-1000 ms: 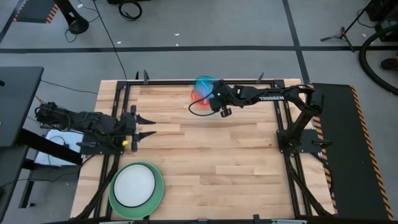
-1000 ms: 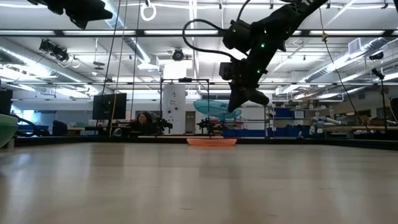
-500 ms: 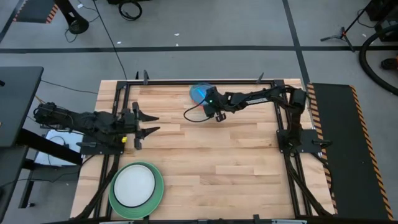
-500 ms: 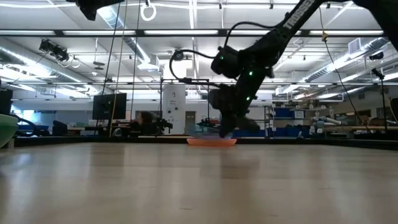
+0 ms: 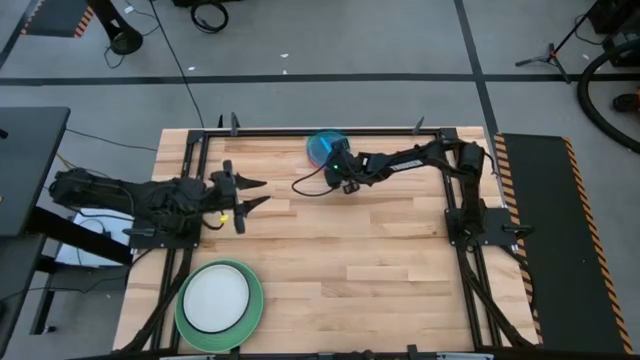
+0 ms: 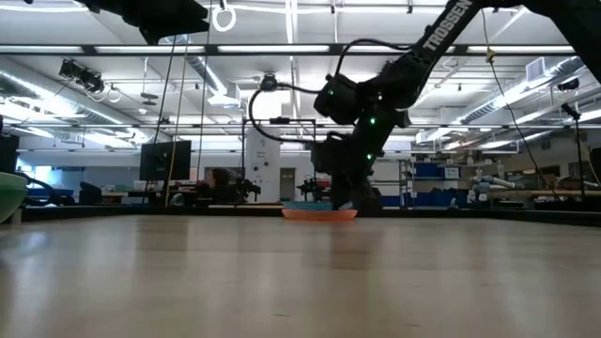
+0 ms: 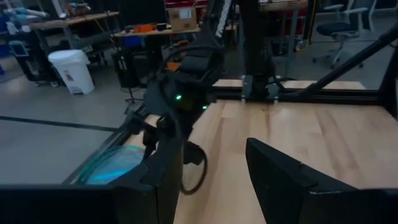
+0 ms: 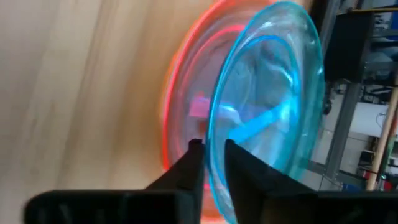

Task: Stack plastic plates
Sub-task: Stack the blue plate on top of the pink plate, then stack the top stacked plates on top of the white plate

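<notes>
Far edge of worktop, near the middle: cyan plate over orange plate, only a thin sliver of orange showing from above. In the low view, orange plate flat on the wood, cyan one mostly hidden behind the right arm. Right hand low at the cyan plate's rim, fingers on either side of the rim with a narrow gap; hard to tell whether gripping or just let go. Small pink patch between the two plates in the right wrist view, too blurred to name.

Near left corner: white plate lying in green plate, the green one wholly in view, just inside the picture's near edge. In the low view only a green rim at the far left.

Left hand hovering over the left side of the worktop, fingers spread, empty, well apart from both stacks.
</notes>
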### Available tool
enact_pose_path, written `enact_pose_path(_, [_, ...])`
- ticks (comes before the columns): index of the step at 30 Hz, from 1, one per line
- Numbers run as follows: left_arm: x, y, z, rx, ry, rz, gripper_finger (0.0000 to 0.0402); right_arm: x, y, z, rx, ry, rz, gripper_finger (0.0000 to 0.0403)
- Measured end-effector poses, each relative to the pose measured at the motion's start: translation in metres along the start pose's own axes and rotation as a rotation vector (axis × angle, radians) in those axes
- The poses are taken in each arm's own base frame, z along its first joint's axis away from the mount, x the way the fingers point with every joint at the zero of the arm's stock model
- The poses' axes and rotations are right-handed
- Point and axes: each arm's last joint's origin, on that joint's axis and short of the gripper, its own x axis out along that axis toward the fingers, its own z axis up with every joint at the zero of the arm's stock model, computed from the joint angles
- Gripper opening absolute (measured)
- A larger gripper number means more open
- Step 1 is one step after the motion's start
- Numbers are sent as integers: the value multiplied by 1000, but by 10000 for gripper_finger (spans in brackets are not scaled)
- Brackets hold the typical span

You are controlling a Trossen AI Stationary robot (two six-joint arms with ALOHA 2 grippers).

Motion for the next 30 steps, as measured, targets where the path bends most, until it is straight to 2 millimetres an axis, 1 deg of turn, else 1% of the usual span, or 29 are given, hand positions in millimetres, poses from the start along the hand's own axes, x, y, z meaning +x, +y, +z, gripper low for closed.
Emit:
enact_pose_path(4, [-3,5,3,-10,-20,21,181,-18,-4,9,26,-20,-48,135])
enact_pose_path(8, [-4,7,3,-6,-17,29,181,-48,-12,20,100,-76,-106,183])
enact_pose_path(12, [-1,6,0,5,3,27,181,-82,-20,28,197,-194,-106,213])
enact_pose_path(15, [2,5,-1,8,11,24,181,-99,-26,29,246,-254,-100,226])
enact_pose_path(17, [2,5,-1,2,10,25,181,-105,-28,27,259,-257,-98,232])
enact_pose_path(21, [3,4,0,-9,1,26,181,-109,-27,22,240,-222,-70,239])
enact_pose_path(25, [3,4,1,-34,-8,26,181,-111,-22,19,251,-187,-28,245])
enact_pose_path(30, [3,4,1,-40,-6,26,181,-116,-11,22,273,-172,19,248])
